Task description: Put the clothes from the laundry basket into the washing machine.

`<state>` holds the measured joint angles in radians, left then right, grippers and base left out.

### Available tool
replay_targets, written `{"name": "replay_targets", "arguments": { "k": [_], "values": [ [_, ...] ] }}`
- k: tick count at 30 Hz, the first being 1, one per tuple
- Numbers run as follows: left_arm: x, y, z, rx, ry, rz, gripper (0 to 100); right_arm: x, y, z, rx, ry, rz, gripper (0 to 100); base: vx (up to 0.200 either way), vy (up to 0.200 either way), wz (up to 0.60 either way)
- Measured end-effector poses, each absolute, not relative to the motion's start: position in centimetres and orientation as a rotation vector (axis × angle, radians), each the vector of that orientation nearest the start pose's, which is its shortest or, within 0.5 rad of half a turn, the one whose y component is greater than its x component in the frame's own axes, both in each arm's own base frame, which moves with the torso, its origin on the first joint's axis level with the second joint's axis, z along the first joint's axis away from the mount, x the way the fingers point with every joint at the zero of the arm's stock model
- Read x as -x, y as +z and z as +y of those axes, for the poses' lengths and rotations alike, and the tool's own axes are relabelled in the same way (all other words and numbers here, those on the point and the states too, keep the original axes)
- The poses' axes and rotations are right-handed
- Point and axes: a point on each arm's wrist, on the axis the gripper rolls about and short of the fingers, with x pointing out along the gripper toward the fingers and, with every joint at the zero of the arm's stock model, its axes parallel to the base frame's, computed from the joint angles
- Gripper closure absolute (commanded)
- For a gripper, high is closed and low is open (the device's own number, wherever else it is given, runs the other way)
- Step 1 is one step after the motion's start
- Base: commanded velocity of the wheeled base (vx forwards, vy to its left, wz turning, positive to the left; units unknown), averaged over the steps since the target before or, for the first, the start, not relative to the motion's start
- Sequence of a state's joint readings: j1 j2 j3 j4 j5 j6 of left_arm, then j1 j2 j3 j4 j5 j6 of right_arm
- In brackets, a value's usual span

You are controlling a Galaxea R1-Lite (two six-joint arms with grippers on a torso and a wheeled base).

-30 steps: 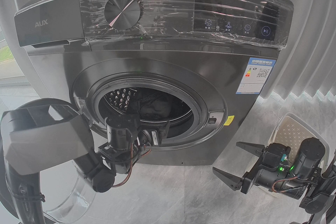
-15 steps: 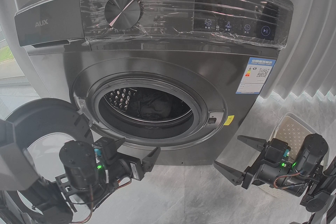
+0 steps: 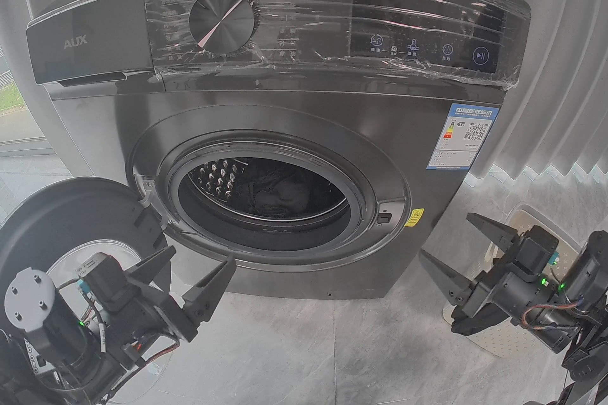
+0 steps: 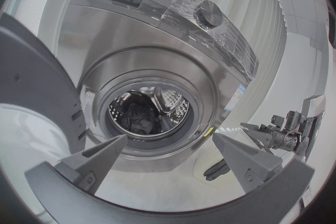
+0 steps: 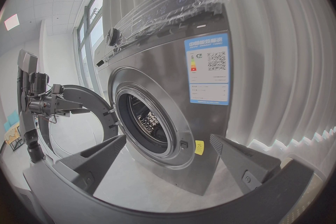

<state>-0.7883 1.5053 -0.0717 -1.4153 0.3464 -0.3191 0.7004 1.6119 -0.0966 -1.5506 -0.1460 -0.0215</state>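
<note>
Clothes (image 3: 278,194) in washing machine (image 3: 285,109); L end effector (image 3: 201,255) & R end effector (image 3: 447,235) open, empty; L wrist view shows garment (image 4: 215,169) in laundry basket (image 4: 199,165).

Behind the right gripper (image 3: 445,235) the laundry basket (image 3: 500,333) is mostly hidden, and behind the left gripper (image 3: 202,254) the open door's (image 3: 63,210) lower part.

Grey tiled floor (image 3: 329,349) here, washing machine (image 3: 285,109) standing on it dead centre, and the white laundry basket (image 3: 506,340) down on the tiles near its right corner.
</note>
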Motion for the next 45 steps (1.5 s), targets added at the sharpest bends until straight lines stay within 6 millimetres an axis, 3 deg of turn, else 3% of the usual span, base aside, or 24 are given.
{"name": "replay_targets", "arguments": {
  "k": [7, 18, 26, 32, 45],
  "values": [
    [-11.9, 13.6, -10.7, 0.325, -0.362, 0.076, 0, -13.5, 14.0, 10.8, -0.01, 0.482, -0.069, 0, 0.0, 0.0, 0.0],
    [-10.7, 12.9, -8.4, 0.222, -0.266, 0.172, 0, -12.8, 14.7, 9.1, -0.023, 0.316, -0.084, 0, 0.0, 0.0, 0.0],
    [-9.8, 13.4, -7.1, 0.22, -0.24, 0.15, 0, -11.9, 15.2, 7.9, -0.018, 0.262, -0.082, 0, 0.0, 0.0, 0.0],
    [-8.9, 13.5, -6.1, 0.214, -0.227, 0.154, 0, -10.9, 15.6, 6.7, 0.016, 0.222, -0.093, 0, -0.2, -0.2, 0.0],
    [-8.0, 14.4, -5.0, 0.156, -0.227, 0.063, 0, -9.6, 16.3, 4.4, 0.053, 0.099, -0.134, 0, 0.0, 0.0, 0.0]
  ]
}}
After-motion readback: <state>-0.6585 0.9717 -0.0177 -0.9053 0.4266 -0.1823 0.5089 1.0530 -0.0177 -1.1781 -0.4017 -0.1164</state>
